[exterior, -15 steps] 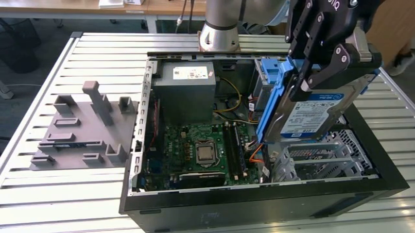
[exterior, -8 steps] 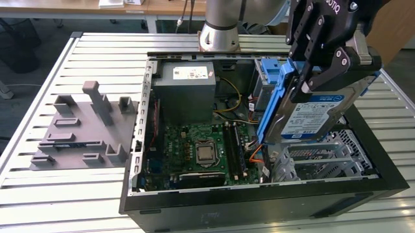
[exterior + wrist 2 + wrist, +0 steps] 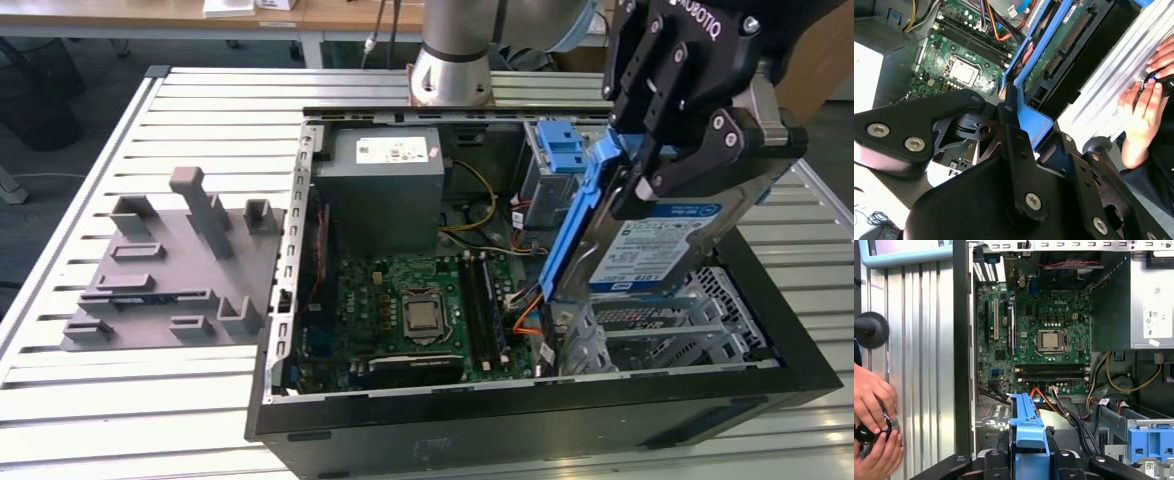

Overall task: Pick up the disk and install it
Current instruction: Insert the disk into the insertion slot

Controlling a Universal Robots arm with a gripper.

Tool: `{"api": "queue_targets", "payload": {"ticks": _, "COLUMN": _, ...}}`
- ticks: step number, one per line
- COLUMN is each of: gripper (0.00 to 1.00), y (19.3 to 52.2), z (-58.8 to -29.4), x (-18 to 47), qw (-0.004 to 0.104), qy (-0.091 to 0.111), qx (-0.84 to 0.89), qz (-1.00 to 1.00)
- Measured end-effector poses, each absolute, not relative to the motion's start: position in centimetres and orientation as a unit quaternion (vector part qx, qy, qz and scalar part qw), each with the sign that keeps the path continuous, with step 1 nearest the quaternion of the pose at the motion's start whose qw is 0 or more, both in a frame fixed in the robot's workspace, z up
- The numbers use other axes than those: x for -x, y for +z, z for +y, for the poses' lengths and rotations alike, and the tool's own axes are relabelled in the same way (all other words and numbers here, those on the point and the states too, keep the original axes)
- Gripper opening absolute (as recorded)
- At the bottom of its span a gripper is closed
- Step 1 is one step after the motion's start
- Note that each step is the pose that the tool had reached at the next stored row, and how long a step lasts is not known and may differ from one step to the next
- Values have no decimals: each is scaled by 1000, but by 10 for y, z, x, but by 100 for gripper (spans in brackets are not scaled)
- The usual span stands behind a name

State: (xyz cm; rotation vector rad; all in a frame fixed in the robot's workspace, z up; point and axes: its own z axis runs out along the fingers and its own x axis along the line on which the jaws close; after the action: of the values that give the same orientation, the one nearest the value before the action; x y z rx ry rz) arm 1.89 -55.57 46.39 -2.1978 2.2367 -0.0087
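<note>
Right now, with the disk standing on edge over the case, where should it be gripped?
Likely take the disk by its upper end, from above, pinching across the blue carrier. It stands nearly upright with its lower end at the drive cage, so the top is free; the claw grips it there.

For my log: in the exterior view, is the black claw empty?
No, the black claw grips the flat silver hard drive in its blue plastic carrier above the open computer case.
</note>
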Motion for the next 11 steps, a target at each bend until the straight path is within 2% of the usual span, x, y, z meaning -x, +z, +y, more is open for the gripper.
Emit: {"api": "queue_targets", "payload": {"ticks": 11, "gripper": 36, "y": 460, "z": -557, "x": -30, "qw": 3, "qy": -3, "qx": 700, "qz": 714}}
